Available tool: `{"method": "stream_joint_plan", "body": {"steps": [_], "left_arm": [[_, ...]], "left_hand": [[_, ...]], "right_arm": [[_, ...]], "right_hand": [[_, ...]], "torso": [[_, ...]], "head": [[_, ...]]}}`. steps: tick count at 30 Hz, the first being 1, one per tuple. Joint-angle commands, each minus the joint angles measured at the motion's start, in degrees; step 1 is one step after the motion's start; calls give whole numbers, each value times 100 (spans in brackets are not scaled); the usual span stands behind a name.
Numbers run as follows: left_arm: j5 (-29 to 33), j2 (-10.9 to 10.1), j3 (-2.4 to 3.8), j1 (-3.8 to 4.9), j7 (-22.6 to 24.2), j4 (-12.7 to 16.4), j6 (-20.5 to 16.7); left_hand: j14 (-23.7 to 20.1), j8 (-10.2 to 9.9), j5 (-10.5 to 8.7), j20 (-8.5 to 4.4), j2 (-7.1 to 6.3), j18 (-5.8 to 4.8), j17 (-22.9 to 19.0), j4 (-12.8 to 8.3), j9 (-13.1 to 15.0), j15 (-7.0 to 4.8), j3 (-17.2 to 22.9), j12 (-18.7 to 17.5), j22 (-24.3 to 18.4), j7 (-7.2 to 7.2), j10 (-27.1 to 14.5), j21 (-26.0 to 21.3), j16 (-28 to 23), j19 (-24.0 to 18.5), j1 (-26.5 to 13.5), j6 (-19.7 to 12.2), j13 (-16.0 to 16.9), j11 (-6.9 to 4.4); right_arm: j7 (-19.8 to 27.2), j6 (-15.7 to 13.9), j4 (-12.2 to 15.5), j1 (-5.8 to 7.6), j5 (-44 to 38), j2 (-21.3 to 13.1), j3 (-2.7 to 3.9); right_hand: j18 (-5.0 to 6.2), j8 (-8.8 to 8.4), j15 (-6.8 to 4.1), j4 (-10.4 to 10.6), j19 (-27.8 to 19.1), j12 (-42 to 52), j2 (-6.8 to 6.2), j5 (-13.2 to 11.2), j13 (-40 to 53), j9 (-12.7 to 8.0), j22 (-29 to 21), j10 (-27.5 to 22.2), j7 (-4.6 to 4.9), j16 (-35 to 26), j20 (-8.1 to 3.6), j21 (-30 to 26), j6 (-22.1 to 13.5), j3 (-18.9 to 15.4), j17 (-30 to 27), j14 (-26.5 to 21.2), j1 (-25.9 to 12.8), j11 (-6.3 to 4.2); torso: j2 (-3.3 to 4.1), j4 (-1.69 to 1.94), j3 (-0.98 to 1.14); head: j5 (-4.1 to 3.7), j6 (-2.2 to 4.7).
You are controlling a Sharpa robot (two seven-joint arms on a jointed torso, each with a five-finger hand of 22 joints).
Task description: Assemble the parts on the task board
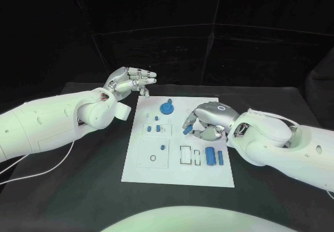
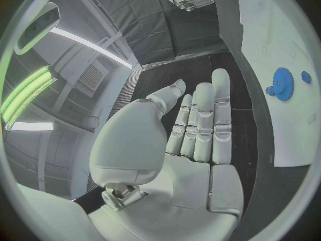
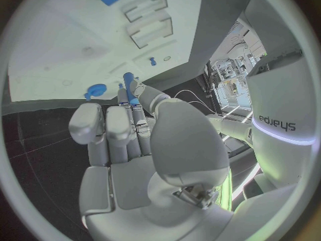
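Nearest my head camera is the board (image 1: 139, 174), a white plate lying flat on the black table (image 1: 83, 193).

Right hand (image 1: 206, 122): it hovers over the board's right half, palm down, fingers curled. From the right wrist camera I see a short blue peg (image 3: 128, 79) pinched at its fingertips (image 3: 136, 103); the head view shows the same peg (image 1: 187, 130) jutting from the near-left side of that hand. I record this hand as grasping the peg.

Left hand (image 1: 132, 79): it sits off the board, just past the far-left corner, above bare table. The left wrist camera shows its fingers (image 2: 202, 118) straight, side by side, with nothing in the palm. I record it as released and empty.

Parts on the board, placed from the right hand:
- Blue gear (image 1: 167, 107), just to the left of the hand, between the two hands; in the left wrist view it lies to the right of the left fingertips (image 2: 283, 84).
- Two blue cylinders lying on their sides, just nearer me than the hand, beside two empty rectangular outlines (image 1: 186, 154).
- Small blue pieces (image 1: 154, 128) seated in a square recess further left of the hand.
- One small blue stud (image 1: 163, 146) in the larger square panel, near-left of the hand, with a dark ring (image 1: 153, 158) beside it.
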Motion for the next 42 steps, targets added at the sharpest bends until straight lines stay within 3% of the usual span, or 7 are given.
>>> {"method": "stream_joint_plan", "body": {"steps": [1, 5, 8, 15, 19, 24, 42], "left_arm": [[14, 21, 2, 9, 16, -12, 79], [14, 44, 2, 9, 17, -26, 81], [14, 57, 2, 10, 15, -31, 78], [14, 71, 2, 11, 13, -19, 79], [14, 78, 2, 12, 14, -16, 82], [14, 86, 2, 12, 12, -18, 87], [14, 106, 2, 12, -1, -24, 106]], "left_hand": [[-39, 26, 30, -14, 30, 76, -5, -1, -8, 16, -35, 21, -6, 14, -23, -33, -20, -45, 34, 6, -7, -4], [-39, 26, 30, -14, 30, 76, -5, -1, -8, 16, -35, 21, -6, 14, -23, -33, -20, -45, 34, 6, -7, -4], [-39, 26, 30, -14, 30, 76, -5, -1, -8, 16, -35, 21, -6, 14, -23, -33, -20, -45, 34, 6, -7, -4], [-39, 26, 30, -14, 30, 76, -5, -1, -8, 16, -35, 21, -6, 14, -23, -33, -20, -45, 34, 6, -7, -4], [-39, 26, 30, -14, 30, 76, -5, -1, -8, 16, -35, 21, -6, 14, -23, -33, -20, -45, 34, 6, -7, -4], [-39, 26, 30, -14, 30, 76, -5, -1, -8, 16, -35, 21, -6, 14, -23, -33, -20, -45, 34, 6, -7, -4], [-39, 26, 30, -14, 30, 76, -5, -1, -8, 16, -35, 21, -6, 14, -23, -33, -20, -45, 34, 6, -7, -4]], "right_arm": [[185, -215, 29, 10, 212, 228, 4], [289, -104, -178, -21, 217, 763, -6], [334, -9, -308, -139, 162, 1045, -14], [382, 279, -613, -385, 44, 1482, -59], [368, 426, -746, -440, -19, 1591, -133], [347, 555, -840, -478, -102, 1655, -169], [130, 703, -950, -506, -430, 1770, -186]], "right_hand": [[-46, -43, -21, 4, 42, -21, -16, 24, 1, -9, 5, 57, 39, 30, 15, 20, -21, 37, 0, 120, -13, -7], [-44, -58, -14, 3, 34, -47, -19, 31, -1, -14, -4, 44, 47, 31, 21, 18, -37, 63, -5, 118, -25, 1], [-43, -66, -10, 3, 30, -62, -18, 33, -2, -17, -9, 36, 51, 25, 24, 18, -45, 79, -16, 115, -32, 7], [-41, -84, -1, 2, 19, -95, -25, 37, -6, -23, -20, 14, 62, 25, 32, 15, -66, 103, -23, 112, -51, 19], [-41, -84, -1, 2, 19, -96, -25, 37, -6, -23, -20, 14, 62, 25, 32, 15, -67, 104, -23, 112, -51, 19], [-41, -88, 2, 3, 17, -103, -27, 37, -6, -24, -22, 10, 65, 24, 34, 15, -70, 108, -26, 111, -57, 21], [-39, -93, 5, 2, 11, -113, -33, 38, -6, -25, -29, 6, 67, 23, 37, 13, -75, 114, -30, 109, -66, 24]], "torso": [[9, 4, 2], [15, 21, -4], [10, 27, -9], [10, 3, -4], [6, -1, -7], [6, 4, -2], [10, 5, 2]], "head": [[23, -2], [56, -18], [73, -36], [141, -67], [154, -83], [166, -91], [179, -134]]}}
